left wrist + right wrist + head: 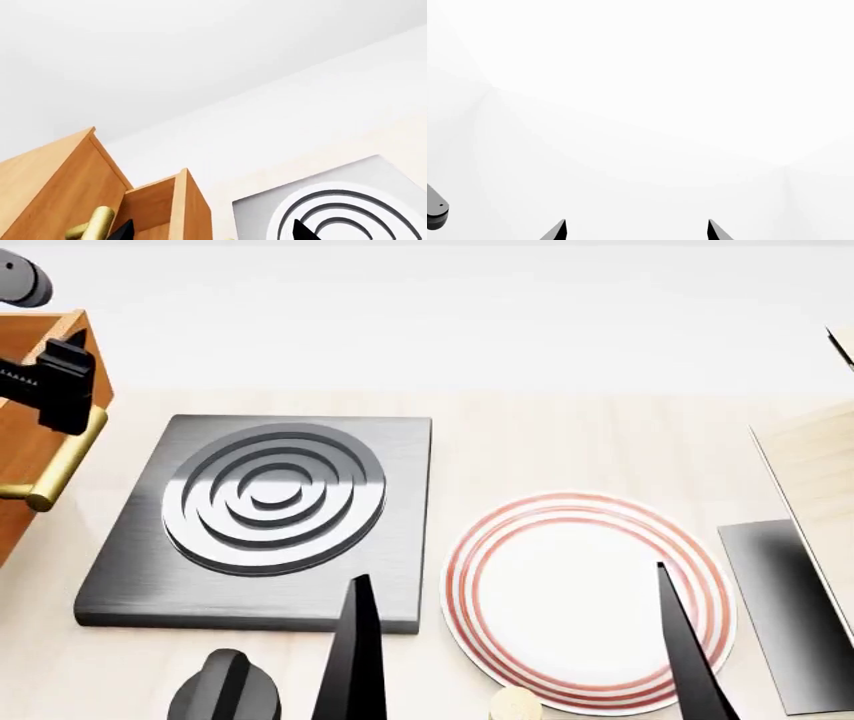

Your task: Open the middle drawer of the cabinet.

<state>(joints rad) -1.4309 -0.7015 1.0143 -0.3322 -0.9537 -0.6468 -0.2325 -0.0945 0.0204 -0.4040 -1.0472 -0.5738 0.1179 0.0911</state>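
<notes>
The orange-brown cabinet [34, 350] stands at the far left of the head view, cut off by the frame edge. A brass bar handle [60, 460] juts from its front. My left gripper [60, 375] is at the cabinet just above that handle. In the left wrist view the cabinet [47, 190] shows a drawer box [177, 210] standing out from it; I cannot tell which drawer it is. The left gripper [213, 232] is open, and the brass handle [93, 225] lies just outside one fingertip [125, 230]. My right gripper [521, 640] is open and empty, low and close to the head camera.
A dark grey stove plate [120, 580] with ringed burner lies right of the cabinet. A white plate with red rings [587, 600] is beside it. A black knob [227, 690] sits at the front. A pale slanted board [814, 480] and a dark sheet [787, 600] stand at the right.
</notes>
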